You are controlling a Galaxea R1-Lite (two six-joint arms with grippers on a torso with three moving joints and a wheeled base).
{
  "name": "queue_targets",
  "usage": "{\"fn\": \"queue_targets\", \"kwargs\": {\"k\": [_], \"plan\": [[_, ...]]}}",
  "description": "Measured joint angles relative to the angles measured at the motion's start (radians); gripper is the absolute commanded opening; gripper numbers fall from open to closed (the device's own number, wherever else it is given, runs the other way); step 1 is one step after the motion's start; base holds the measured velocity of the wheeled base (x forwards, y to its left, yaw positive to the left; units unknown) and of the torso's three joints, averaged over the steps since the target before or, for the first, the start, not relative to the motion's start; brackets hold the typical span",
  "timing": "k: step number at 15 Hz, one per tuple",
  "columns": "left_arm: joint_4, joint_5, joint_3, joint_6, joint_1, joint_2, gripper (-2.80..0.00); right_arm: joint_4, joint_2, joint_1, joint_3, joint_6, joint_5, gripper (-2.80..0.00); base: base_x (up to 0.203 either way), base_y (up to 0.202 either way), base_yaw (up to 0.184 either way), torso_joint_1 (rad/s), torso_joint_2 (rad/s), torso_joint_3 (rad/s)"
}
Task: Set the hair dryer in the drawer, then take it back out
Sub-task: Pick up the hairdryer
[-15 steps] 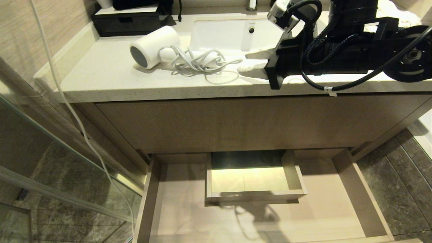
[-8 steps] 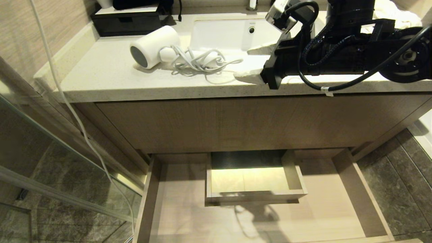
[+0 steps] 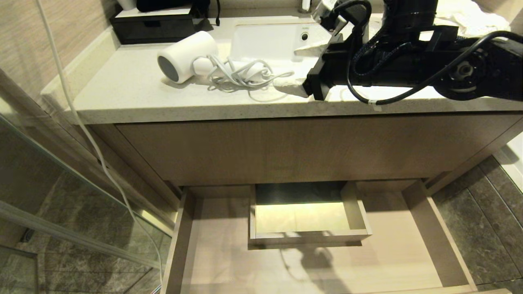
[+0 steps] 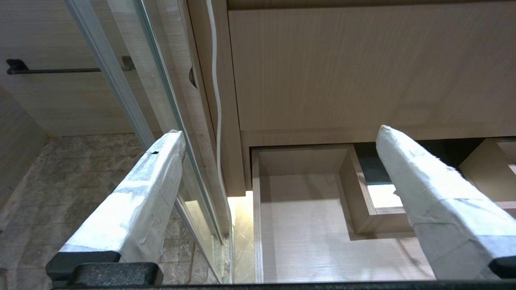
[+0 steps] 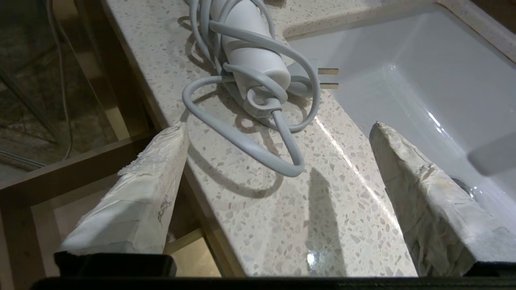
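Lying near the speckled countertop's [image 3: 135, 94] front edge, the small white hair dryer [image 3: 186, 56] faces the right gripper's [image 3: 295, 67] spread, empty jaws.

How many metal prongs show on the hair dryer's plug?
2. Both prongs sit side by side past the countertop's edge, jutting from the hair dryer cord's plug over the sink. None seems hidden.

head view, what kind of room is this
Most likely a bathroom, perhaps a hotel's. A white sink is sunk into a speckled stone counter, a hair dryer lies on that counter, and a glass panel like a shower screen stands at the left over dark stone floor tiles.
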Motion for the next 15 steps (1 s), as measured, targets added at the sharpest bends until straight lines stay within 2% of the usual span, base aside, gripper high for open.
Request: {"fn": "queue_targets", "kwargs": {"k": [8, 9, 10, 15], "plan": [[0.000, 0.000, 0.000, 0.000, 0.000, 0.000, 0.00, -0.028, 0.057, 0.000, -0.005, 0.003, 0.005, 0.00, 0.000, 0.000, 0.000, 0.000, 0.00, 0.000], [0.000, 0.000, 0.000, 0.000, 0.000, 0.000, 0.00, -0.038, 0.059, 0.000, -0.005, 0.004, 0.005, -0.31, 0.000, 0.000, 0.000, 0.000, 0.00, 0.000], [0.000, 0.000, 0.000, 0.000, 0.000, 0.000, 0.00, -0.052, 0.061, 0.000, -0.005, 0.004, 0.006, -2.80, 0.000, 0.000, 0.000, 0.000, 0.00, 0.000], [0.000, 0.000, 0.000, 0.000, 0.000, 0.000, 0.00, -0.072, 0.066, -0.002, -0.003, 0.004, 0.005, -2.80, 0.000, 0.000, 0.000, 0.000, 0.00, 0.000]]}}
